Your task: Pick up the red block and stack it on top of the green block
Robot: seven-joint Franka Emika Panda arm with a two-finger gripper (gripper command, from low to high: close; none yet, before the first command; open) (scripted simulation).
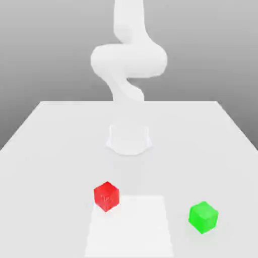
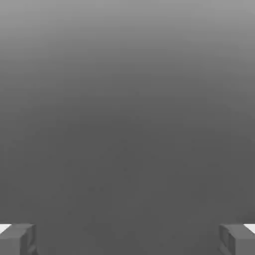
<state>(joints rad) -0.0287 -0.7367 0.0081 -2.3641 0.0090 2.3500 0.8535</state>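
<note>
At the far side of the desk [image 1: 70, 151], the white arm [image 1: 129, 60] rises and bends through its joints, its upper end cut off by the exterior view's top edge. And the tool [image 2: 127, 241] — fingers wide apart, nothing between them, tips cropped in the hand view! Near the exterior view's left sits the red block [image 1: 107, 196]; the green block [image 1: 203, 217] is to the right — well apart.

In the hand view, the gripper [image 2: 127, 240] stands open, its two dark grey fingers [image 2: 25, 239] well apart against a plain grey backdrop [image 2: 127, 124].
</note>
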